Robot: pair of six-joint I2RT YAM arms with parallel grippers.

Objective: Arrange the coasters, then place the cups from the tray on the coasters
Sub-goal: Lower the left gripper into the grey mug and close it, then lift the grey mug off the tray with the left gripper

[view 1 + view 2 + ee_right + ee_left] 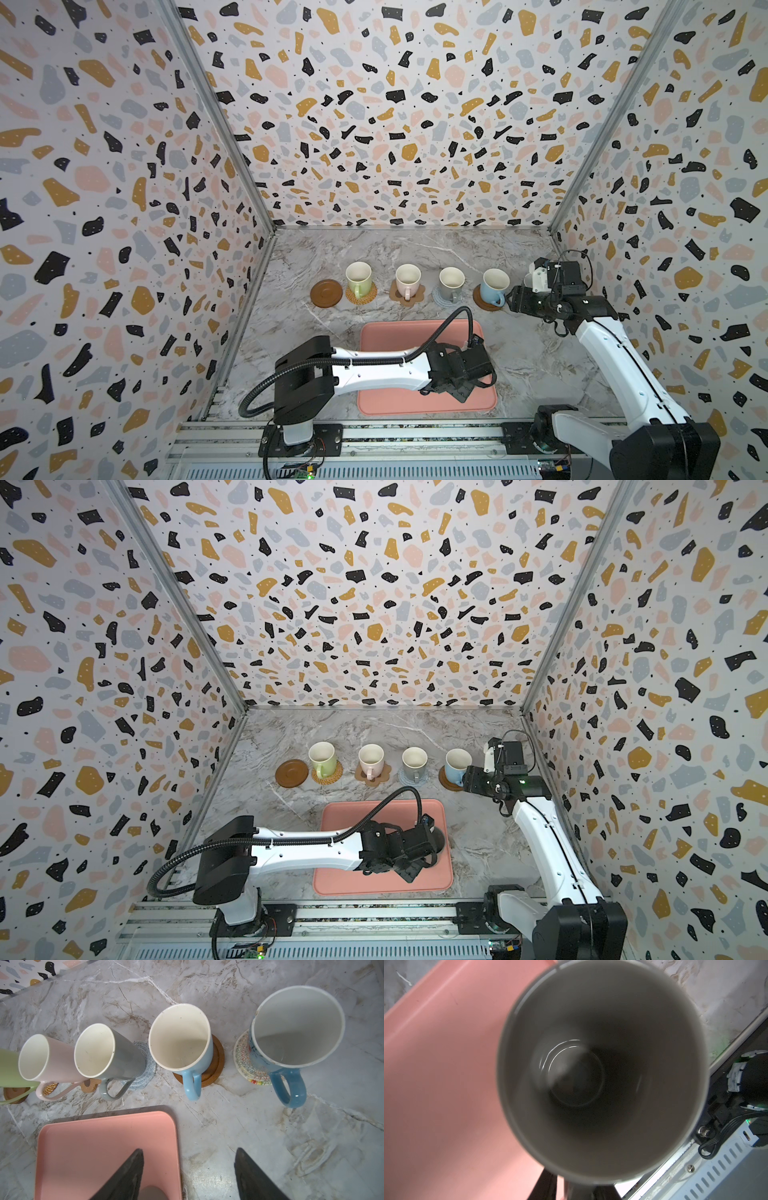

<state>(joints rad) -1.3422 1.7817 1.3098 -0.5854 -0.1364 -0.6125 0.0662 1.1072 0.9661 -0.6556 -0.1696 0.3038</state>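
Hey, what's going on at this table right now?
Mugs are going from a salmon-pink flat tray onto coasters. Five stand on coasters in a row: light green mug, pink mug, grey-beige mug, light blue mug and darker blue mug. The left tool is at the tall dark grey mug on the tray; whether it grips it, I cannot tell. A glossy brown disc coaster is bare. The right tool hangs open, empty.

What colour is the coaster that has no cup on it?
Glossy brown. The empty coaster shows best in a top view, at the left end of the row.
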